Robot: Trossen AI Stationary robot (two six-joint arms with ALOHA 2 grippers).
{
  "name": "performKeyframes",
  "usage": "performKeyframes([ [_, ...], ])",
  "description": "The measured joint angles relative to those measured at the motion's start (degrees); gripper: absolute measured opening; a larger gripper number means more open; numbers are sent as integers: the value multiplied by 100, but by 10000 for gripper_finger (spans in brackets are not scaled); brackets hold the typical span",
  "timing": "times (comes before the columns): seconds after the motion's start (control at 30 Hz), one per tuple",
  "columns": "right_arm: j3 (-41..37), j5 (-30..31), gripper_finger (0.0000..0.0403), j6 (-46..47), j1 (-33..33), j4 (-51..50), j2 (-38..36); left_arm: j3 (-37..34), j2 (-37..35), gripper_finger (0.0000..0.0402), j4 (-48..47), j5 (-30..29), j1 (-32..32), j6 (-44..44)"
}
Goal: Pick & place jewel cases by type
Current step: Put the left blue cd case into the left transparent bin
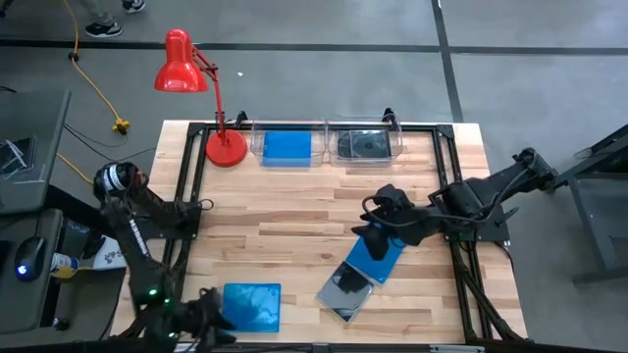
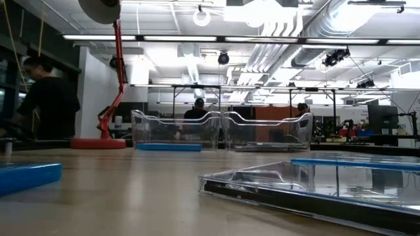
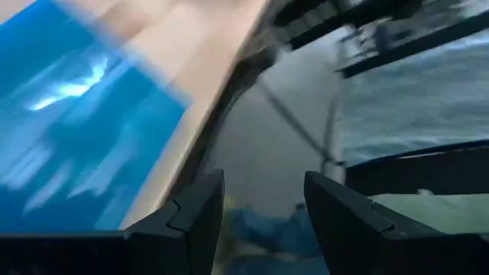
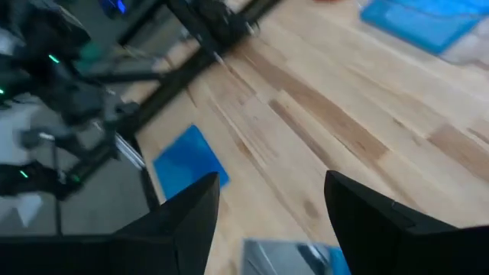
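From above, the right gripper (image 1: 378,233) is seen spread over a blue jewel case (image 1: 378,257) overlapping a smoky jewel case (image 1: 345,289). In the left wrist view, the left gripper (image 3: 263,210) is parted beside another blue case (image 3: 69,130). A careless pinch could drag both stacked cases.

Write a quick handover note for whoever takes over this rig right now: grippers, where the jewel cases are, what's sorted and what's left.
Left gripper: open, empty, at the table's near left edge beside a loose blue case.
Right gripper: open, empty, hovering over the right-centre of the table, above a second loose blue case.
A smoky clear case lies partly under that blue one.
Done: the left bin holds blue, the right bin holds smoky clear; the count inside each cannot be told.
Left: both loose blue cases to the left bin, the smoky clear one to the right bin.
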Motion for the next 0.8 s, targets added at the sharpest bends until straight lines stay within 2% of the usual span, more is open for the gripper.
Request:
performKeyframes([
  [0.1, 0, 209, 220, 24, 49, 400, 45, -7, 2, 182, -1145, -74, -507, -1499],
  [0.17, 0, 189, 220, 143, 85, 647, 83, -13, 2, 182, -1628, 138, -755, -1973],
  [0.23, 0, 189, 220, 174, 125, 916, 154, -13, 2, 182, -1686, 372, -767, -2089],
  [0.37, 2, 208, 220, 191, 241, 1382, 386, -10, 3, 182, -1775, 163, -594, -1960],
  [0.5, 2, 212, 220, 288, 327, 1766, 668, -13, 66, 182, -2748, 676, -393, -1890],
  [0.57, 1, 195, 220, 306, 346, 1869, 811, -12, 75, 182, -3203, 969, -400, -1630],
  [0.67, 0, 12, 220, 302, 346, 2074, 1003, -17, 121, 182, -3764, 1233, -412, -703],
  [0.8, 0, -303, 220, 292, 346, 2180, 1191, -15, 122, 182, -3960, 1784, -405, 1162],
])
